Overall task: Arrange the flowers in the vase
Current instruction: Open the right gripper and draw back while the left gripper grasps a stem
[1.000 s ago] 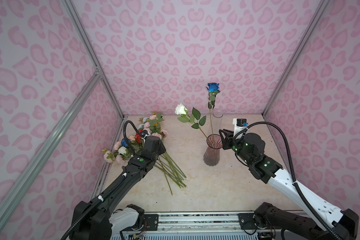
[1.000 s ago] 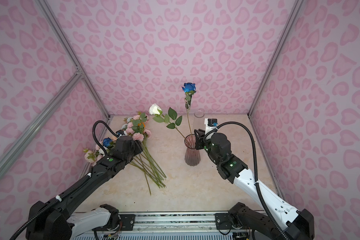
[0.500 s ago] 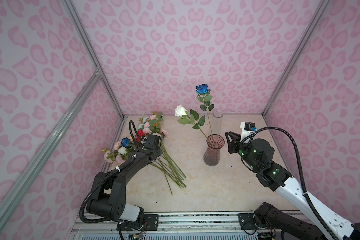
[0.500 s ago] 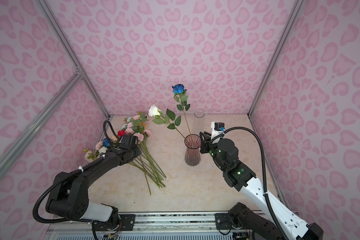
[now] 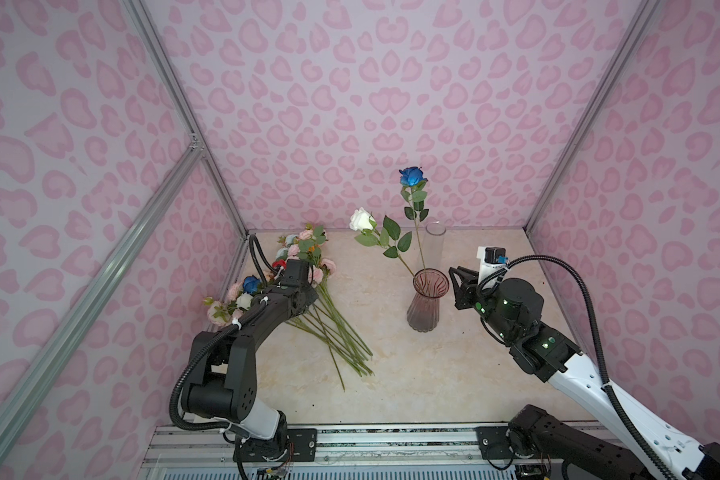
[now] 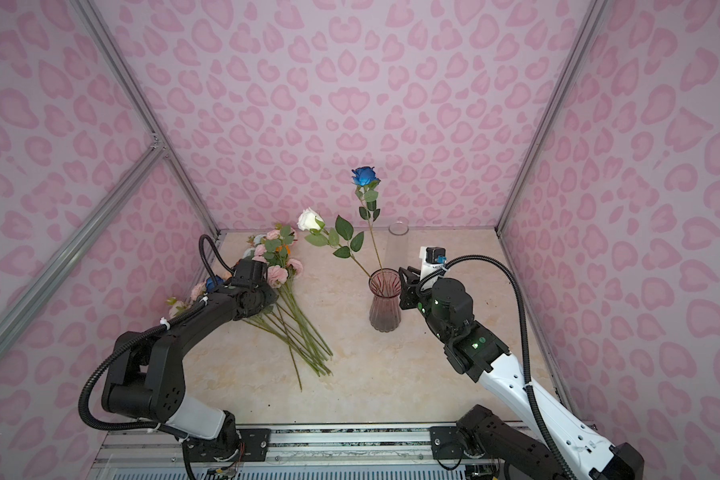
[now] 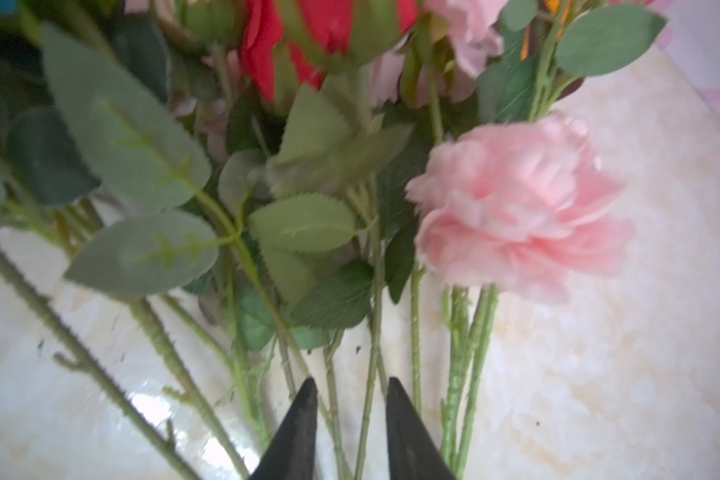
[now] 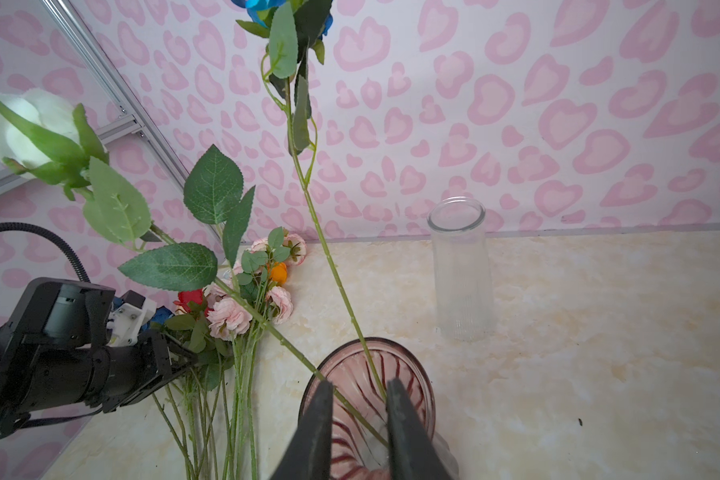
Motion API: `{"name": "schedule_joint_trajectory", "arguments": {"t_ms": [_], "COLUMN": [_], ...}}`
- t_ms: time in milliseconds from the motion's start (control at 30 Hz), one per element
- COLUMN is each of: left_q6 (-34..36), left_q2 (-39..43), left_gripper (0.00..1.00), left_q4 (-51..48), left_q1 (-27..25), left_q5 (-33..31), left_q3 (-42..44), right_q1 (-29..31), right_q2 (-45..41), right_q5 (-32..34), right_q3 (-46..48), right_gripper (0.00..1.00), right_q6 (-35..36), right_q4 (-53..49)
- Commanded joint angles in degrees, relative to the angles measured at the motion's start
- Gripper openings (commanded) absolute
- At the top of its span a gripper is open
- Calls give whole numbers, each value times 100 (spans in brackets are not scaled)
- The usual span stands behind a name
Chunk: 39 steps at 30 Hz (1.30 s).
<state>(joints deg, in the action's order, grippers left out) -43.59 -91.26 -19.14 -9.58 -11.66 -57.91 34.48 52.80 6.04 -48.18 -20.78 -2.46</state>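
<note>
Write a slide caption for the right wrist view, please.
White rose and blue rose stand in pink vase, right gripper alongside.

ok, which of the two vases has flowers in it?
The pink ribbed vase: the white rose and the blue rose stand in it. The clear glass cylinder behind it holds nothing.

left arm (image 5: 258, 326): black links, white base segment, black corrugated cable, white zip ties. right arm (image 5: 516, 307): black wrist, green leds, white forearm, looping black cable, small white block atop. both: black tapered fingers (image 7: 298, 432).
</note>
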Motion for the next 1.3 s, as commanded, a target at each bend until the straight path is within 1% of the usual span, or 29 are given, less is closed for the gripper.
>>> {"name": "schedule_joint_trajectory", "arguments": {"t_ms": [0, 167, 267, 433, 667, 767, 1000, 1133, 1267], "left_q6": [209, 371, 503, 641, 624, 632, 656, 721, 729], "left_q2": [-343, -710, -787, -818, -726, -836, -964, -962, -849], "left_gripper": [26, 24, 24, 24, 25, 24, 15, 11, 4], "left_q4": [-148, 30, 159, 164, 147, 85, 129, 85, 52], "left_q1": [2, 4, -48, -174, -311, -318, -329, -334, -351], "left_q5": [-165, 171, 404, 353, 296, 262, 254, 207, 208], "left_q3": [-219, -221, -174, -176, -91, -80, -20, -45, -27], "right_q1": [-1, 0, 4, 6, 3, 1, 4, 4, 2], "right_q2": [85, 134, 148, 221, 356, 388, 382, 354, 375], "right_q5": [-18, -7, -4, -20, -95, -98, -91, -39, -51], "right_q3": [26, 19, 13, -21, -68, -72, -75, -45, -51], "right_gripper": [24, 24, 24, 24, 25, 25, 25, 25, 25], "right_q6": [-12, 12, 41, 52, 30, 34, 30, 47, 30], "right_q4": [226, 237, 228, 245, 307, 325, 290, 288, 304]}}
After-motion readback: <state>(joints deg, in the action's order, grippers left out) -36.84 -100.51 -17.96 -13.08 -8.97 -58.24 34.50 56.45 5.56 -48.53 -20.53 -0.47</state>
